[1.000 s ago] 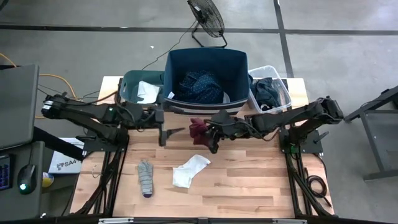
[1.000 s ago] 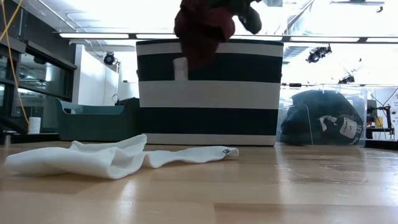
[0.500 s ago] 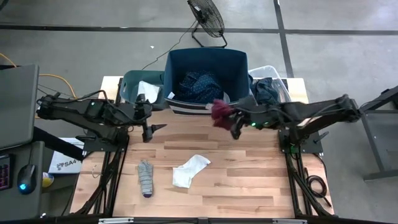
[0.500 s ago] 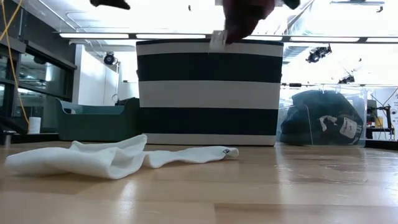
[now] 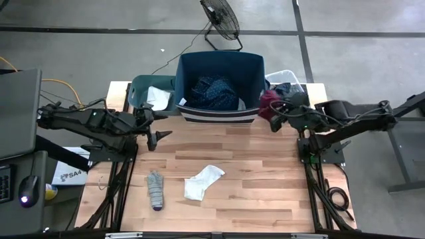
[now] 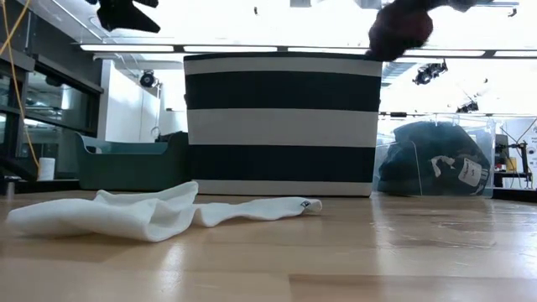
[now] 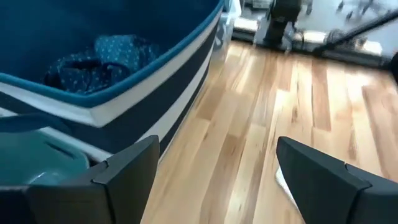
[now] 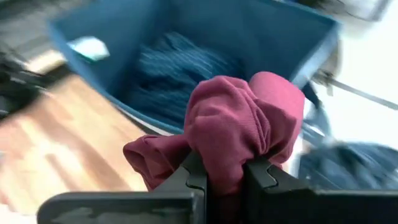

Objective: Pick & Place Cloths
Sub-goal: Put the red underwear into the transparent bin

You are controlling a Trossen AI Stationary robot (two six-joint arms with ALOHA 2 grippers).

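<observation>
Right gripper (image 8: 224, 177): fingers closed tight on the maroon cloth (image 8: 239, 124), bunched between them; in the high view it hangs at the near right corner of the navy striped bin (image 5: 220, 79), beside the clear bin (image 5: 300, 109).
Maroon cloth: held in the air, off the table (image 5: 265, 172); in the low view it shows above the striped bin's rim, toward the right.
Left gripper (image 7: 211, 171): fingers spread wide with nothing between them; in the high view it sits over the table's left side, just in front of the teal bin (image 5: 141, 89).
Navy dotted cloth (image 5: 214, 91): lying inside the navy striped bin.
Pale cloth (image 5: 157, 97): inside the teal bin, against the side nearest the striped bin.
Dark cloth (image 5: 287, 97): filling the clear bin.
White sock (image 5: 202, 181): flat on the table, near the middle of the front half.
Grey sock (image 5: 155, 189): flat on the table, left of the white sock and apart from it.
</observation>
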